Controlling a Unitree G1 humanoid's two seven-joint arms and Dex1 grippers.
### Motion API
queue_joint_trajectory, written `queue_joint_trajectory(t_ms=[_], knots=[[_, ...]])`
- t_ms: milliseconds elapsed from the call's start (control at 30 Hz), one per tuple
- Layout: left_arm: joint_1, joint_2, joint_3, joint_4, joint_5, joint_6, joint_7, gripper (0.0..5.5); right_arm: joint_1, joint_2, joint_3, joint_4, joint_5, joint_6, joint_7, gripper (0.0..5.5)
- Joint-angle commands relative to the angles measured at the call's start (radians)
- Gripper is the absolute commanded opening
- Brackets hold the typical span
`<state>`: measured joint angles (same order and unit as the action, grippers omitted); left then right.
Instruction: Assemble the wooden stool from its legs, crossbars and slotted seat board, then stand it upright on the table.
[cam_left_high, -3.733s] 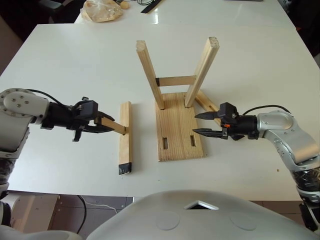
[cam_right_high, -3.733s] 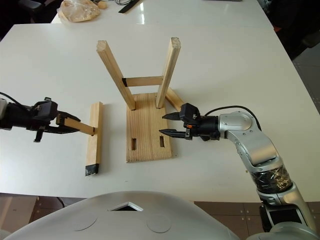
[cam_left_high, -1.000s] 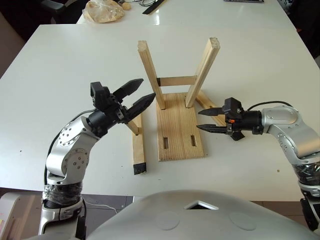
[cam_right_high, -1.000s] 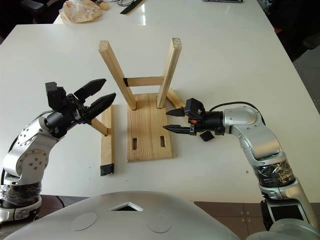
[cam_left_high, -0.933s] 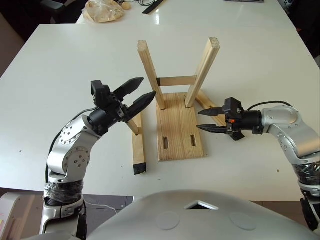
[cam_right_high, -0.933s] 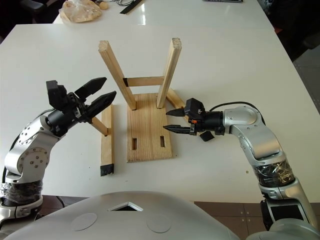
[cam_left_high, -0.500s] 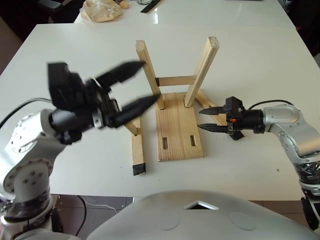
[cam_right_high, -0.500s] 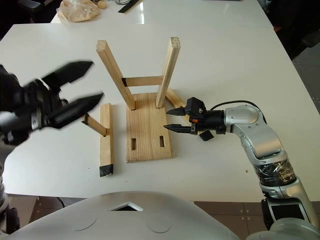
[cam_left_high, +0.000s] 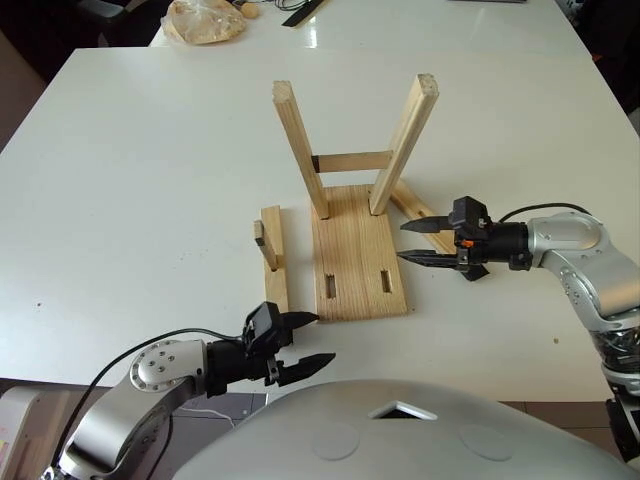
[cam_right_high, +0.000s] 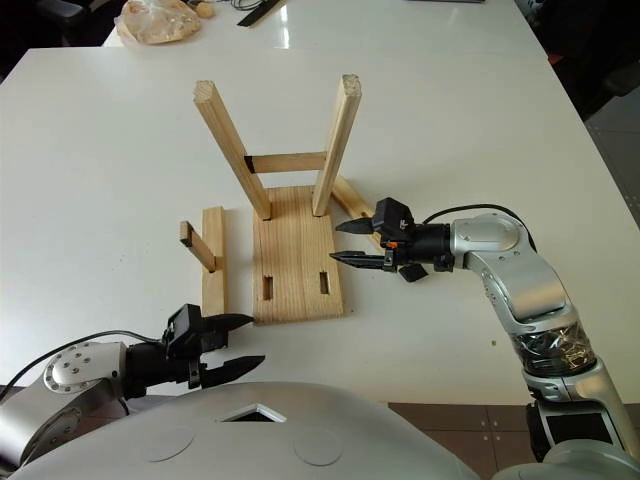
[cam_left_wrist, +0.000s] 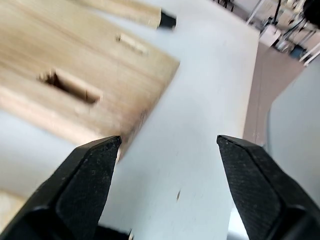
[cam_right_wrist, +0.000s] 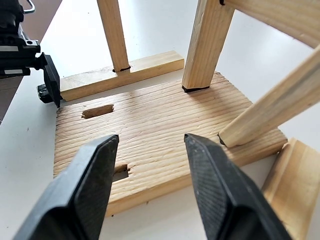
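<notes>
white table | seat board flat, centre | bag on table behind

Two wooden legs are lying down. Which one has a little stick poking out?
The leg on the left of the seat board: a short crossbar sticks up from it. The leg on the right shows none.
</notes>
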<state>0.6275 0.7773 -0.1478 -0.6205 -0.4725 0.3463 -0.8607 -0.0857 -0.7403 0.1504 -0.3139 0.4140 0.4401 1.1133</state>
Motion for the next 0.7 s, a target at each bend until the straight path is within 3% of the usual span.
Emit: queue_joint_trajectory(t_ms=[33, 267, 500, 700], knots=[[0.03, 0.042, 0.056, 0.077, 0.054, -0.058, -0.029, 3.58, 0.008, -0.01, -0.01, -0.015, 0.0, 0.0, -0.007, 2.41], [0.003, 0.108, 0.187, 0.197, 0.118, -0.129, -0.065, 3.58, 0.026, -0.005, -0.007, -0.024, -0.005, -0.003, -0.026, 2.41], [-0.072, 0.106, 0.453, 0.094, -0.093, -0.016, -0.064, 3.58, 0.046, -0.002, -0.011, -0.035, -0.002, -0.007, -0.044, 2.41], [-0.064, 0.114, 0.516, 0.13, -0.067, 0.044, -0.045, 4.44, 0.064, -0.007, -0.021, -0.045, 0.002, -0.008, -0.058, 2.41]])
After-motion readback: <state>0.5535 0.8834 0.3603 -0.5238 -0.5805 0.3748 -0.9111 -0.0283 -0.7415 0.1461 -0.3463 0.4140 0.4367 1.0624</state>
